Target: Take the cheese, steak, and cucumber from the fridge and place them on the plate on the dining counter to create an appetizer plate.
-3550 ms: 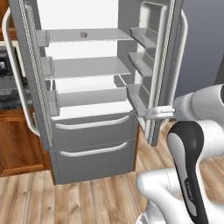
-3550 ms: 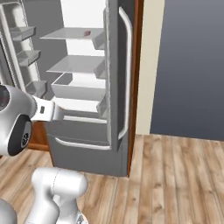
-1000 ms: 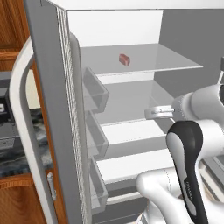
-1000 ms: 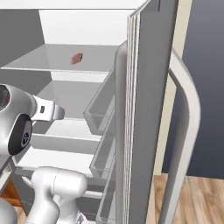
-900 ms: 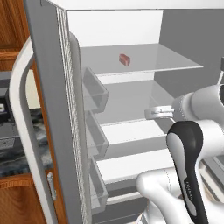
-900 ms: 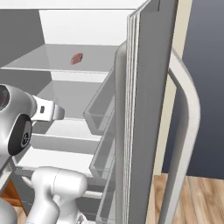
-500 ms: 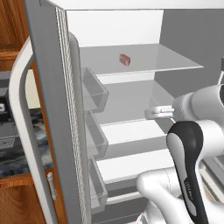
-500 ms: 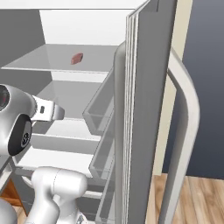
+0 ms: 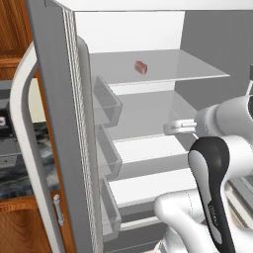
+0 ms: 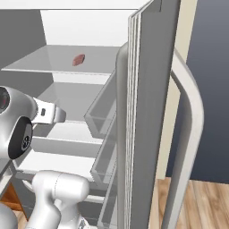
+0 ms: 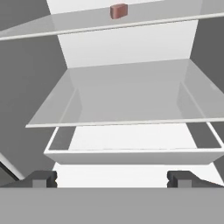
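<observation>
On fridge [image 9: 163,29] top shelf, steak [image 11: 118,11] lies flat, long axis sideways; fingers [image 11: 43,178] apart.

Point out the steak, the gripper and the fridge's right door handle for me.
steak [image 9: 141,67], left base view, middle of its pinkish-red side.
gripper [image 11: 112,178], hand view, midway between the two open dark fingertips.
right door handle [image 10: 190,129], right base view, middle of the curved grey bar.

A small pinkish-red steak [image 9: 141,67] is seen lying flat on the top grey shelf [image 9: 192,74] inside the fridge [image 9: 128,29], near the white back wall. Below it, a second grey shelf [image 11: 127,105] is seen. Under that shelf, a white drawer [image 11: 131,153] is seen, open at the top.
</observation>
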